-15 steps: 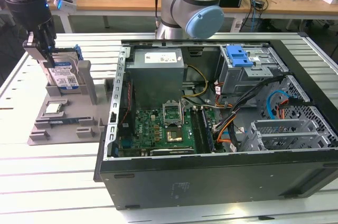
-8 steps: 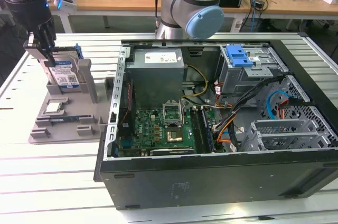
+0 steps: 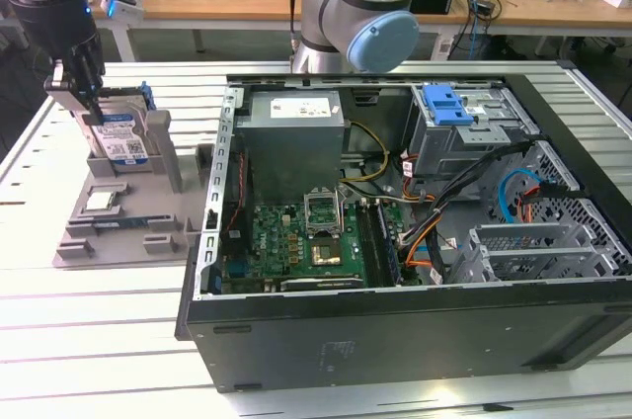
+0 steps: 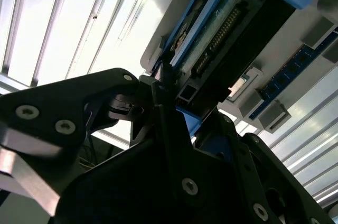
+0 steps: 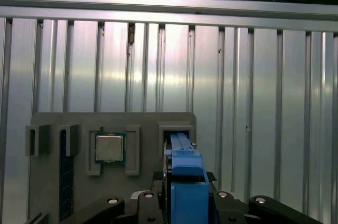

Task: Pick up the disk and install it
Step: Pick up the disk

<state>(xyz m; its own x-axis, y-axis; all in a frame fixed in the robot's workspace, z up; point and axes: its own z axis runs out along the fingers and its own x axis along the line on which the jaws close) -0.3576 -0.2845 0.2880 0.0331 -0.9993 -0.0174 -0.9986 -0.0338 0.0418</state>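
The slatted aluminium counter (image 3: 59, 340) is carrying an open computer case (image 3: 395, 340), which is lying on its side so that its interior is facing upward and can be reached from above. Inside the case, at the far corner on the exterior view's right, a grey drive cage (image 3: 464, 137) is sitting, and this is probably where a drive belongs. Outside the case, just beside its wall on the exterior view's left, a grey parts holder (image 3: 109, 236) is resting flat. The disk (image 3: 120, 137) is standing on edge in a slot of that holder, well apart from the case's cage, so its upper edge is being offered to a grip from above. The tool (image 3: 87, 101) is sitting over that edge. Its fingers (image 5: 224, 208) are pressing on the blue caddy from both sides, so it appears clamped on the disk, which is not yet looking lifted clear. A processor chip (image 5: 109, 147) is lying in a neighbouring pocket, likewise outside the case.
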